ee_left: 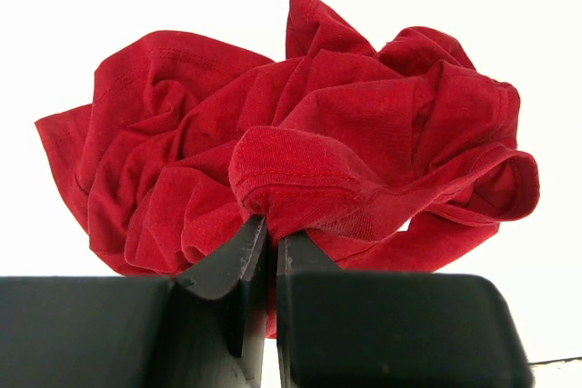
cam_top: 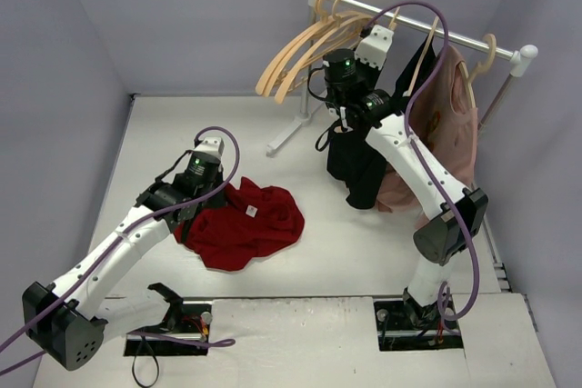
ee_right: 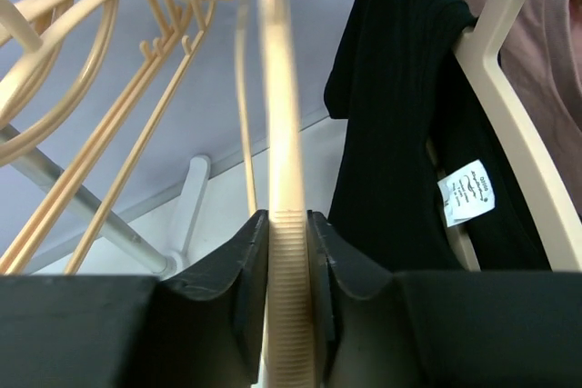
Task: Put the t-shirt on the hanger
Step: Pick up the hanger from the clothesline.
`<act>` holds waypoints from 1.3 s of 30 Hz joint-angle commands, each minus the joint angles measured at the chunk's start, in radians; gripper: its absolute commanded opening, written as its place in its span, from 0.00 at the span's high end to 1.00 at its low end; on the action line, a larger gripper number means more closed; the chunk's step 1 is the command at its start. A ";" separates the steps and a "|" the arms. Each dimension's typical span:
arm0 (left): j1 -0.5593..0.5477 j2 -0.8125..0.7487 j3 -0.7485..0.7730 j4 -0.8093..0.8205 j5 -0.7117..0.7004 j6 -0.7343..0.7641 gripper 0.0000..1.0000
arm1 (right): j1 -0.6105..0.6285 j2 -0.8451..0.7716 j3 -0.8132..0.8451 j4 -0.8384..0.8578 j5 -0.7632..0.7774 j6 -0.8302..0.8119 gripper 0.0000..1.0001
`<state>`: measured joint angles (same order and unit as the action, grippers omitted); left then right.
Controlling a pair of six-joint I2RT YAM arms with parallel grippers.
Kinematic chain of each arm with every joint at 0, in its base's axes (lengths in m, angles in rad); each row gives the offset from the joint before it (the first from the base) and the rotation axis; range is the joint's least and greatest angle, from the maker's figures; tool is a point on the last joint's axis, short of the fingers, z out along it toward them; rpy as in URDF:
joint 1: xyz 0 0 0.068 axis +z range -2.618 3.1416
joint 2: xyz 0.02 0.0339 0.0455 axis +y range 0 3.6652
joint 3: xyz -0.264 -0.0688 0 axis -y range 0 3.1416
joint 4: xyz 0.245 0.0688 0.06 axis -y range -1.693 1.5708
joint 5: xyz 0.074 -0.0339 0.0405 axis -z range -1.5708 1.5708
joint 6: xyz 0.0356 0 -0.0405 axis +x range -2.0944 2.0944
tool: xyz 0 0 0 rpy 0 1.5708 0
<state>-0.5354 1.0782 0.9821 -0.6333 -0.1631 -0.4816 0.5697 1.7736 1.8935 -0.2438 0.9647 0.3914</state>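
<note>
The dark red t-shirt (cam_top: 247, 223) lies crumpled on the table left of centre. My left gripper (cam_top: 209, 203) sits at its left edge. In the left wrist view this gripper (ee_left: 270, 224) is shut on a hemmed fold of the t-shirt (ee_left: 318, 134), and the rest of the cloth bunches beyond the fingers. My right gripper (cam_top: 348, 102) is up at the clothes rail. In the right wrist view its jaws (ee_right: 288, 220) are shut on the ribbed arm of a pale wooden hanger (ee_right: 284, 134) that runs straight up between the fingers.
A white rail (cam_top: 427, 29) on a stand crosses the back right. Several spare wooden hangers (cam_top: 293, 59) hang at its left end. A black garment (cam_top: 359, 165) and a dusty pink shirt (cam_top: 455, 124) hang on the rail behind my right arm.
</note>
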 commanded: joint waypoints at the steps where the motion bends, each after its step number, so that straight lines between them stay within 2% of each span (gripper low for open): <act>1: 0.006 -0.009 0.040 0.026 -0.012 0.013 1.00 | -0.007 -0.052 0.004 0.047 0.052 -0.010 0.84; 3: 0.006 -0.010 0.040 0.026 -0.012 0.015 1.00 | -0.011 -0.052 0.004 0.047 0.052 -0.015 0.91; 7: 0.006 -0.011 0.043 0.026 -0.013 0.018 1.00 | -0.013 -0.053 0.015 0.047 0.060 -0.029 1.00; 19: 0.006 -0.008 0.055 0.023 -0.019 0.028 1.00 | 0.040 -0.102 0.068 0.049 0.071 -0.120 1.00; 26: 0.008 -0.005 0.058 0.026 -0.022 0.028 1.00 | 0.083 -0.178 0.035 0.049 0.089 -0.149 1.00; 30: 0.008 -0.006 0.058 0.024 -0.024 0.029 1.00 | 0.111 -0.233 -0.023 0.049 0.077 -0.131 1.00; 36: 0.015 -0.001 0.066 0.023 -0.023 0.040 1.00 | 0.153 -0.379 -0.244 0.047 0.007 -0.054 1.00; 39: 0.030 0.003 0.072 0.023 -0.022 0.053 1.00 | 0.177 -0.459 -0.362 0.047 -0.082 -0.047 1.00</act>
<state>-0.5272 1.0788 0.9898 -0.6354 -0.1658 -0.4578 0.7176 1.4148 1.6232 -0.2482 0.9540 0.3026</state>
